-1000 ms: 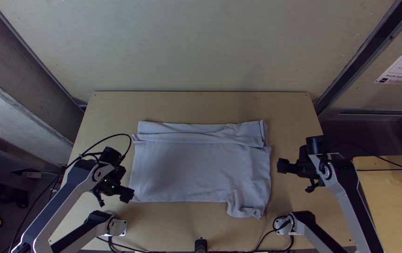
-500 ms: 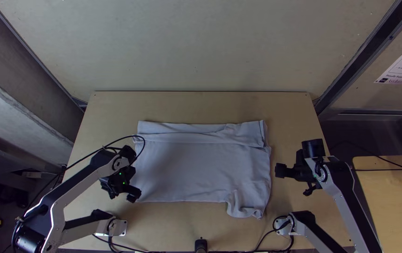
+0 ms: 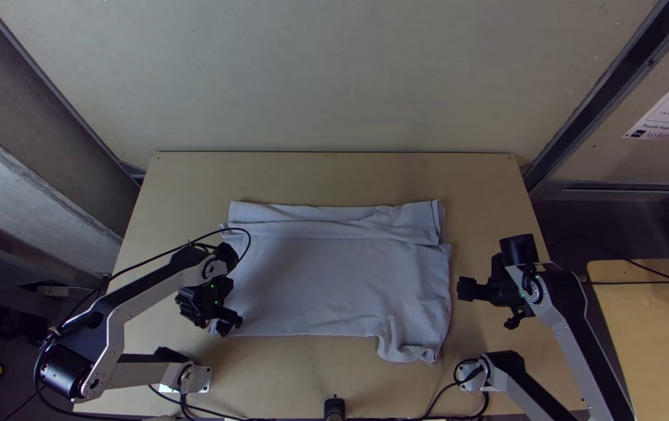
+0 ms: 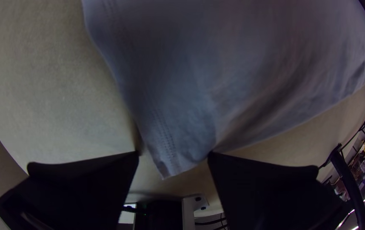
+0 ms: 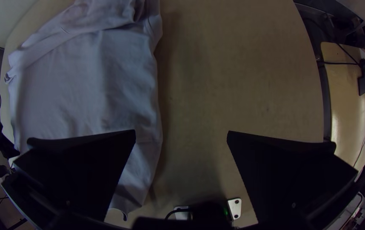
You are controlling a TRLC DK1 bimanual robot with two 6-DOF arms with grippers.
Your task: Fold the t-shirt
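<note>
At the t-shirt's (image 3: 327,273) near-left corner on the table (image 3: 334,175), the left gripper (image 4: 174,153) gapes partway, the right gripper (image 5: 181,131) wide beside the shirt's right edge; closing too high could miss cloth.

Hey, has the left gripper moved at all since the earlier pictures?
Yes. In the top view, the left gripper has moved rightward, farther from the left edge of the table, and is now at the near left corner of the shirt.

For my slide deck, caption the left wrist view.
Open left gripper at a corner of the pale t-shirt on the table.
</note>
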